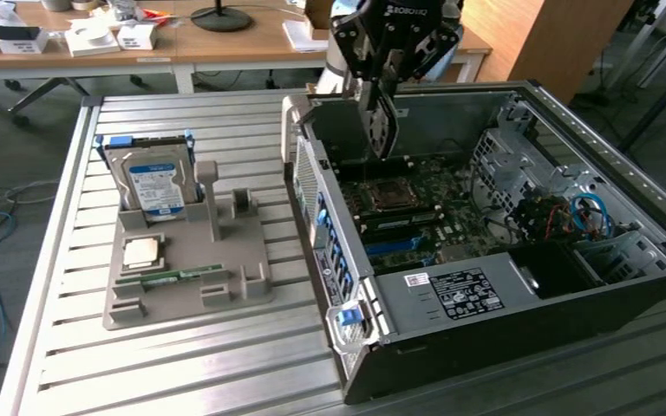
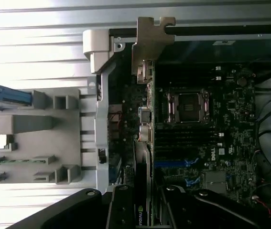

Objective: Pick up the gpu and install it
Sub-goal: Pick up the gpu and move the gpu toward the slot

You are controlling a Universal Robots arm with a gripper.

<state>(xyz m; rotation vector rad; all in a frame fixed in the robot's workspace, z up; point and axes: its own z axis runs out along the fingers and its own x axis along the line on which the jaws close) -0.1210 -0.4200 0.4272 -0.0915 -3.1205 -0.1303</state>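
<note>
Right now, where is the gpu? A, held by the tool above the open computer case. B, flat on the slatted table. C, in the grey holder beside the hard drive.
A: the gpu hangs upright from the tool over the open computer case, away from the grey holder.

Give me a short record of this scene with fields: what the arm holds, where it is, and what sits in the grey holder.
held: gpu, gripped by the gripper
orientation: upright, metal bracket toward the case's rear edge
position: above the open computer case, over the motherboard, apparently not seated
holder: grey parts holder beside the case
holder contents: hard drive, CPU, memory stick
</note>
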